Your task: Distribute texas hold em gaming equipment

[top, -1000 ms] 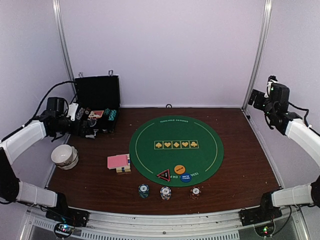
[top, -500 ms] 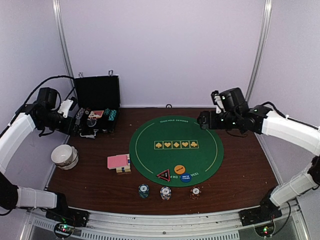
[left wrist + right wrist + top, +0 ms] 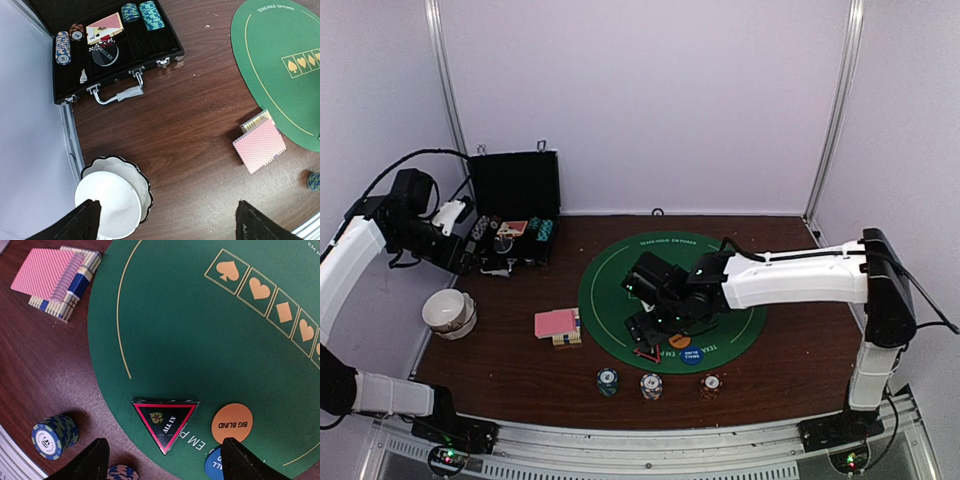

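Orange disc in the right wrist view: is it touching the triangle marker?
No, green mat shows between the orange disc and the triangle marker.

L arm [image 3: 348, 255]: elbow up at far left, wrist angled down twd the right. L gripper [image 3: 170, 222]: jaws wide apart.
R arm [image 3: 800, 278]: upright at near right, forearm stretched left across mid-bench, wrist pitched down. R gripper [image 3: 167, 460]: low, jaws apart.

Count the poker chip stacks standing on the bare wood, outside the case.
3, in a row before the green mat's near edge: teal stack left, blue-white stack middle, brown-red stack right. None appears hidden.
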